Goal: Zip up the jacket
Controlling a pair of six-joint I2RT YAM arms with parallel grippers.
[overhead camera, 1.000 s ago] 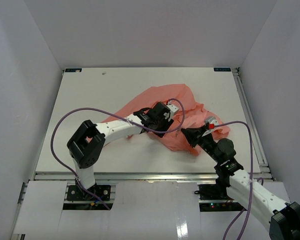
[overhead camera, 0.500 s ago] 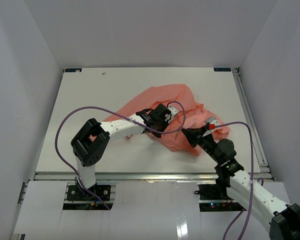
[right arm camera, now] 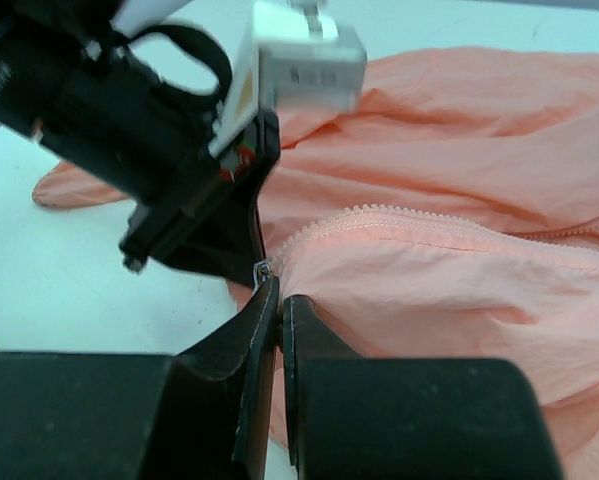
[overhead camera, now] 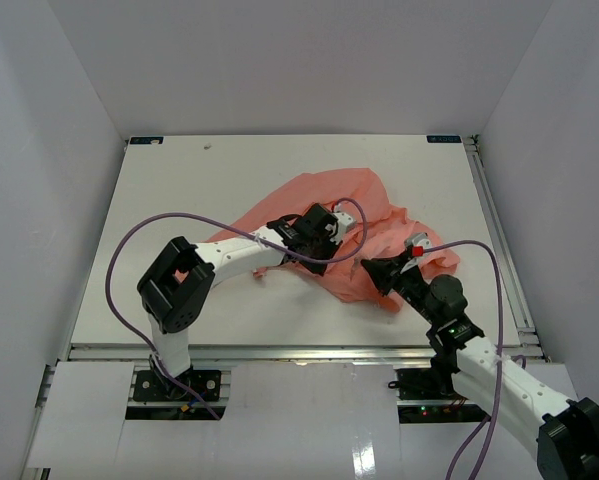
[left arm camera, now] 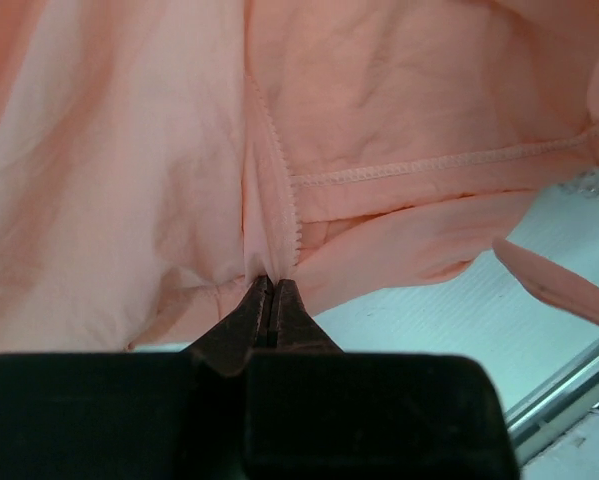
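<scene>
The salmon-pink jacket (overhead camera: 351,210) lies crumpled at the middle of the white table. My left gripper (overhead camera: 331,243) is at the jacket's near edge. In the left wrist view, the left gripper (left arm camera: 270,281) is shut on a fold of fabric beside a zipper tape (left arm camera: 275,190). My right gripper (overhead camera: 373,272) is close by on the right, also at the near hem. Seen from the right wrist, the right gripper (right arm camera: 278,287) is shut on the jacket edge where the zipper teeth (right arm camera: 399,215) end. A small metal zipper pull (right arm camera: 263,270) shows at its tips.
The two grippers are almost touching; the left wrist's black body (right arm camera: 169,150) fills the space just beyond my right fingers. Purple cables (overhead camera: 159,225) loop over the table (overhead camera: 179,190). A metal rail (overhead camera: 499,240) runs along the right edge, with white walls around.
The left gripper has closed on the jacket fabric, and its wrist has shifted slightly. The right gripper stays shut and has barely moved.
</scene>
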